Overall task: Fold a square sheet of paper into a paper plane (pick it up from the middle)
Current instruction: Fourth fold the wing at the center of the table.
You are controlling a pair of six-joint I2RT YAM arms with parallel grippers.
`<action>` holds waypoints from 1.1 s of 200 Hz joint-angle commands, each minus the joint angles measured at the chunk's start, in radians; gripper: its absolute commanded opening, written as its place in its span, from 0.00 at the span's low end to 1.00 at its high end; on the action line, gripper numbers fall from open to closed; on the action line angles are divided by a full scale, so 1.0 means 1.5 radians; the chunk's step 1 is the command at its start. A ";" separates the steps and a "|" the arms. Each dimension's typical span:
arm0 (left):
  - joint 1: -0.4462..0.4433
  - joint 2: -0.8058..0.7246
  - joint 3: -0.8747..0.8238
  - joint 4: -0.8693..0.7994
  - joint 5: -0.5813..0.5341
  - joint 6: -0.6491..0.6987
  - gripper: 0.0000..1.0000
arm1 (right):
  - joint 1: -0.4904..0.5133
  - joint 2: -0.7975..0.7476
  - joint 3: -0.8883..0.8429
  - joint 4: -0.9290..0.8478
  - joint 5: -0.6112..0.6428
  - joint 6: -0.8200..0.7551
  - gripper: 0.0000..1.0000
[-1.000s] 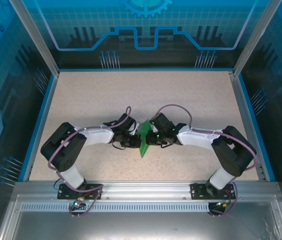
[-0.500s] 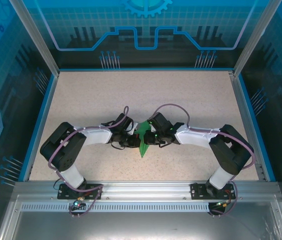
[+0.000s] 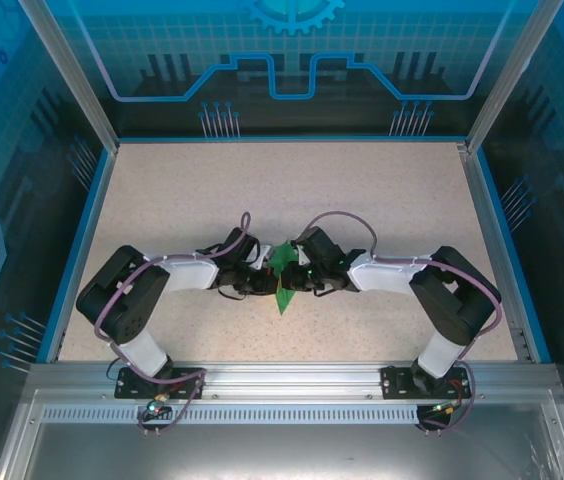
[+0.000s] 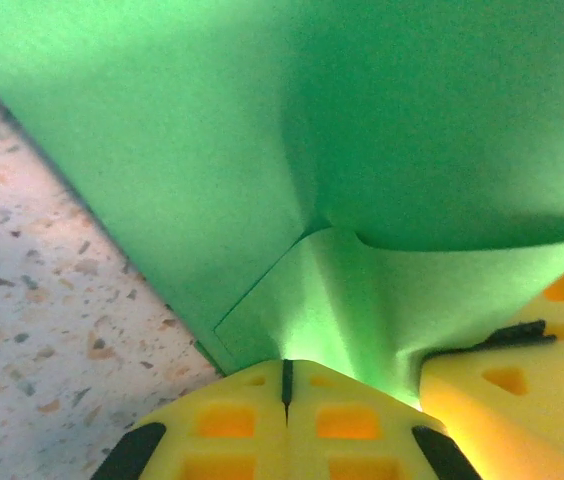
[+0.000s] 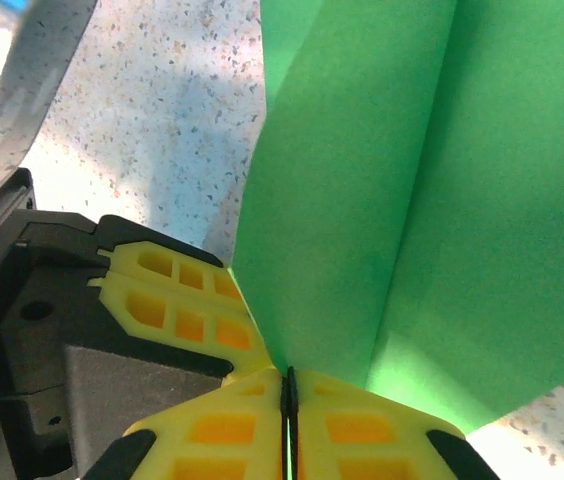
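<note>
The bright green paper (image 3: 283, 281), folded into a narrow pointed shape with a centre crease, stands between the two grippers at the table's middle, its tip pointing toward the near edge. My left gripper (image 3: 265, 279) is shut on the paper (image 4: 292, 200) from the left. My right gripper (image 3: 298, 277) is nearly shut on the paper (image 5: 402, 200) from the right. The right gripper's yellow finger (image 4: 522, 390) presses close beside the left one, and the left gripper's yellow finger (image 5: 177, 300) sits just left of the paper. In the right wrist view the paper rises in two flaps from a crease.
The speckled beige table (image 3: 292, 190) is bordered by a blue rim (image 3: 74, 245) and aluminium frame posts (image 3: 62, 60). Both arm bases (image 3: 152, 370) (image 3: 432, 375) sit at the near edge, with cables looping over the wrists.
The right gripper has shifted slightly left, closer to the left one. The green shape looks narrower between them than before.
</note>
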 commanded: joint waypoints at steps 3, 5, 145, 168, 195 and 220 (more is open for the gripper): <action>0.021 0.005 -0.032 -0.054 -0.044 -0.005 0.00 | 0.001 0.014 -0.017 0.033 -0.027 0.018 0.10; 0.022 0.004 -0.034 -0.053 -0.043 -0.006 0.00 | 0.000 0.014 -0.019 0.035 -0.027 0.019 0.10; 0.054 -0.017 -0.054 -0.031 -0.004 -0.007 0.00 | -0.037 0.030 -0.061 0.161 -0.101 0.089 0.10; 0.056 -0.018 -0.058 -0.026 0.000 -0.008 0.00 | -0.038 0.041 -0.057 0.186 -0.111 0.098 0.10; 0.059 -0.021 -0.064 -0.015 0.006 -0.010 0.00 | -0.039 0.051 -0.054 0.207 -0.120 0.114 0.10; 0.062 -0.019 -0.066 -0.009 0.012 -0.010 0.00 | -0.040 0.057 -0.046 0.214 -0.125 0.120 0.10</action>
